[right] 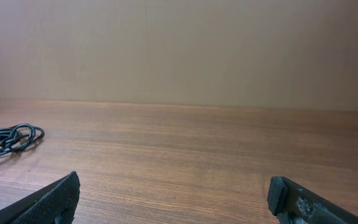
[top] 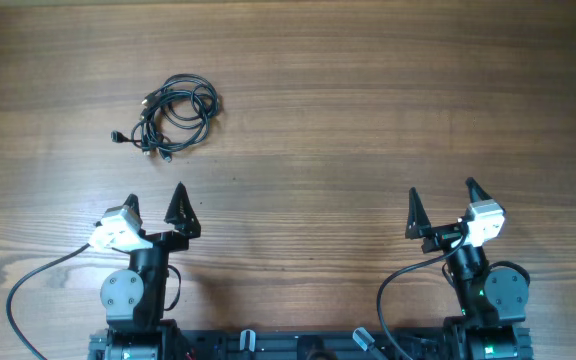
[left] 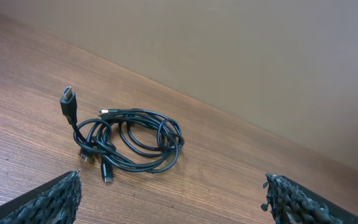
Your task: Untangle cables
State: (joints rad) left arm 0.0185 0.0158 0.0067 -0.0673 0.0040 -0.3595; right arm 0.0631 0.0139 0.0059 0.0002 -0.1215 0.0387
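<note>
The cables [top: 175, 113] lie as one tangled bundle of thin black loops with small plug ends on the wooden table, far left in the overhead view. The bundle also shows in the left wrist view [left: 131, 139], ahead and left of the fingers, and at the left edge of the right wrist view [right: 10, 140]. My left gripper [top: 156, 202] is open and empty, below the bundle near the front edge. My right gripper [top: 442, 201] is open and empty, far to the right of the cables.
The wooden table [top: 368, 110] fills the view. A plain beige wall [right: 179, 50] stands behind its far edge. The arm bases and their thick black wires [top: 28, 290] sit along the front edge.
</note>
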